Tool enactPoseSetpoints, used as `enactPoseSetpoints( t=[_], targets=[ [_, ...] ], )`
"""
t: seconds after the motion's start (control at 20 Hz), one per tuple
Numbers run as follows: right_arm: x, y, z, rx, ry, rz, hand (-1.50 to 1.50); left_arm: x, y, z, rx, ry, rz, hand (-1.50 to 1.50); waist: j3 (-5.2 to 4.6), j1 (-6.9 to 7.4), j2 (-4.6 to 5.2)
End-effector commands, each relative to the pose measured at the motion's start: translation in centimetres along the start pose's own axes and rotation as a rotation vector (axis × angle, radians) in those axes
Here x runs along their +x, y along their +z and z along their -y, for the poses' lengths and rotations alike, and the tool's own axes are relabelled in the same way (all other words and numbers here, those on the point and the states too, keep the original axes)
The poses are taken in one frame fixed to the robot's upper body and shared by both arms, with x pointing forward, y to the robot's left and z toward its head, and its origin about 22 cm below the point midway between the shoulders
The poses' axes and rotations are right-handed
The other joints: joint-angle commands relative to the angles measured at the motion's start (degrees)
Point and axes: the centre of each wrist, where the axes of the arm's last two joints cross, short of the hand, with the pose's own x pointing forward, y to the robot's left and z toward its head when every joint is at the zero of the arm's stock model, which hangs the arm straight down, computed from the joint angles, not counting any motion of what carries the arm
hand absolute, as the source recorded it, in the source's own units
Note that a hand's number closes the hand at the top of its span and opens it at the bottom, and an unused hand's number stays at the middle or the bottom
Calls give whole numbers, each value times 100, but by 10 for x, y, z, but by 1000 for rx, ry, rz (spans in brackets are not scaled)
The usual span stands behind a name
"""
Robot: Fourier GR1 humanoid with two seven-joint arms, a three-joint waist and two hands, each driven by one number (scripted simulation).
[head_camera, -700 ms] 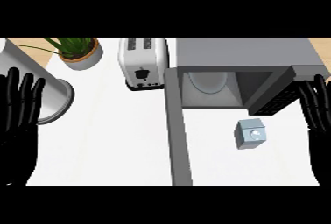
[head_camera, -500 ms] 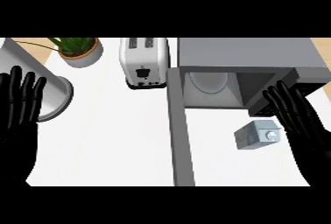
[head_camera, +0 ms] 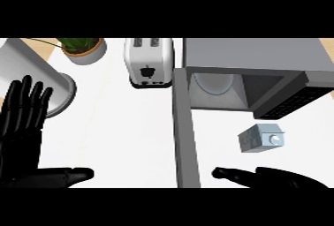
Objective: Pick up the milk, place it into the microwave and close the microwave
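At the near edge, the right hand [head_camera: 277,177] lies low with fingers extended and apart, holding nothing. The left hand [head_camera: 24,128] rests open at the left. Just beyond, the milk [head_camera: 261,137] sits on the counter [head_camera: 117,132], before the open microwave [head_camera: 251,75], apparently awaiting pickup.

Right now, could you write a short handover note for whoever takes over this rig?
Left hand: open, fingers up, resting at the view's left edge, holding nothing.
Right hand: open, low at the view's bottom right, fingers pointing left, below the milk and apart from it.
Milk: small grey carton lying tilted on the counter, in front of the microwave.
Microwave door: swung open; the cavity shows only its turntable plate.
Done: nothing yet; the milk is not picked up.
Left: grasp the milk, place it inside, close the door.
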Motion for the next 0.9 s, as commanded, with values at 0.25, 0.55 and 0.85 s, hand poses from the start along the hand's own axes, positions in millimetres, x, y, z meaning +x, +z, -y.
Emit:
enactPoseSetpoints(
  t=[0.25,0.55,0.85],
  targets=[
    [40,75,53,132,-83,-14,-150,21,39,-10,52,8,-41,-150,-10,-224,-53],
    [36,78,71,18,23,-4,-150,14,76,-16,25,19,-48,-150,-11,-204,-56],
    [9,65,74,-38,90,-9,-150,-2,88,-16,43,17,-53,-150,-10,-209,-49]
  ],
)
